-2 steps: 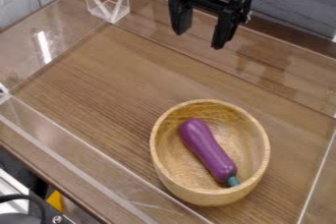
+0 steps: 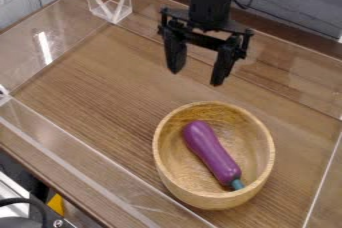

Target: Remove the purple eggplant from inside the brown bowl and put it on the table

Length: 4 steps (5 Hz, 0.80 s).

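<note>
The purple eggplant (image 2: 211, 152) lies inside the brown bowl (image 2: 174, 158), its teal stem tip pointing toward the front right. The bowl sits on the table (image 2: 94, 82) at the front right. My gripper (image 2: 198, 68) hangs above the table behind the bowl, a short way up and to the back-left of the eggplant. Its black fingers (image 2: 175, 56) are spread wide apart, open, with nothing between them.
Clear acrylic walls (image 2: 54, 32) ring the tabletop, with a folded clear piece (image 2: 110, 4) at the back left corner. The front wall (image 2: 94, 177) runs close to the bowl's left side.
The gripper has come down and forward toward the bowl, staying open. The bowl and eggplant have not moved.
</note>
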Motion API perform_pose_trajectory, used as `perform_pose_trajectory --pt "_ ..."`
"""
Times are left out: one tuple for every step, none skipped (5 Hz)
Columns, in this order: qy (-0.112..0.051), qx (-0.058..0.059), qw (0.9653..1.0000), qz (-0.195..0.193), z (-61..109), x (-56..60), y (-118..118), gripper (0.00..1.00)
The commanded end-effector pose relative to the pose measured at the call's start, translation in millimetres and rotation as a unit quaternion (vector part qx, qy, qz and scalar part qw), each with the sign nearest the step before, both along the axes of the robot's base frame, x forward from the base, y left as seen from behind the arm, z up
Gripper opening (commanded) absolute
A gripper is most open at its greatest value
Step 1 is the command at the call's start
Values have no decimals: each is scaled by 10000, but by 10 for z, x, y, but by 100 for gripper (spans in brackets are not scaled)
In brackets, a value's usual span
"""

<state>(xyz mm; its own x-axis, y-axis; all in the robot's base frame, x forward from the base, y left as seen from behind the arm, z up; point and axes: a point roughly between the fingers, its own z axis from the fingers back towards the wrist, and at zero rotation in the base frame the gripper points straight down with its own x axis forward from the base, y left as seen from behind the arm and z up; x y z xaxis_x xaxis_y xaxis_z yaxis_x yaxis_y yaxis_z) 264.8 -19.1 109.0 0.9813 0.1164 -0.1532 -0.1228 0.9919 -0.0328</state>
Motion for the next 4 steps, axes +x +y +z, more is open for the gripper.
perform_pose_trajectory --pt "-242 -106 9984 499 169 -116 -44 100" --pt "-217 -150 9949 974 177 -231 -61 100" --pt "-187 -156 9904 1361 175 -303 -51 100" --pt "-192 -167 9821 1864 140 -466 -93 100"
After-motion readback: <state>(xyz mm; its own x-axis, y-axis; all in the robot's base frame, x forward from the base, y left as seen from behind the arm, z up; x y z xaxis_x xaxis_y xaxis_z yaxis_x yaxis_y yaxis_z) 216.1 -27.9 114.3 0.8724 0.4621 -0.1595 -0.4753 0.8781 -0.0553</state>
